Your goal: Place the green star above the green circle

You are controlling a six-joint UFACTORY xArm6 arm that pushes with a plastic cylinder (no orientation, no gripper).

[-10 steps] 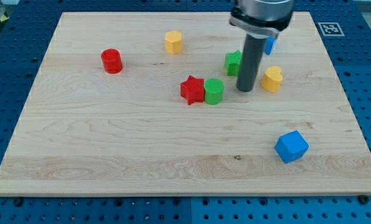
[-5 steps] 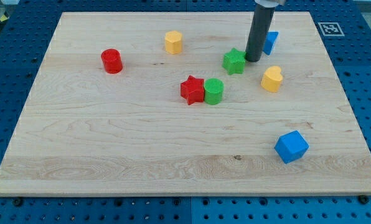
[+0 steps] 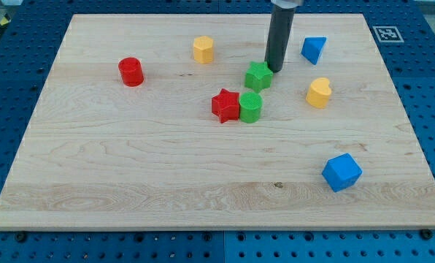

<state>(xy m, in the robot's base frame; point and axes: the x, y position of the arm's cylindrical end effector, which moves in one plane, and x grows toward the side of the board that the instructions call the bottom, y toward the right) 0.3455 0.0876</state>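
The green star (image 3: 258,76) lies on the wooden board just above the green circle (image 3: 251,107), slightly to its right, with a small gap between them. My tip (image 3: 276,69) is at the star's upper right edge, touching or almost touching it. The rod rises to the view's top. A red star (image 3: 225,105) sits against the green circle's left side.
A yellow hexagon-like block (image 3: 203,50) lies upper middle, a red cylinder (image 3: 131,71) at left, a blue triangular block (image 3: 313,50) right of the rod, a yellow heart (image 3: 318,93) at right, a blue cube (image 3: 341,172) at lower right. The board's edge (image 3: 217,226) runs along the bottom.
My tip has moved up past the green star's right side and then left, pushing the star left and slightly down, to just above the green circle.
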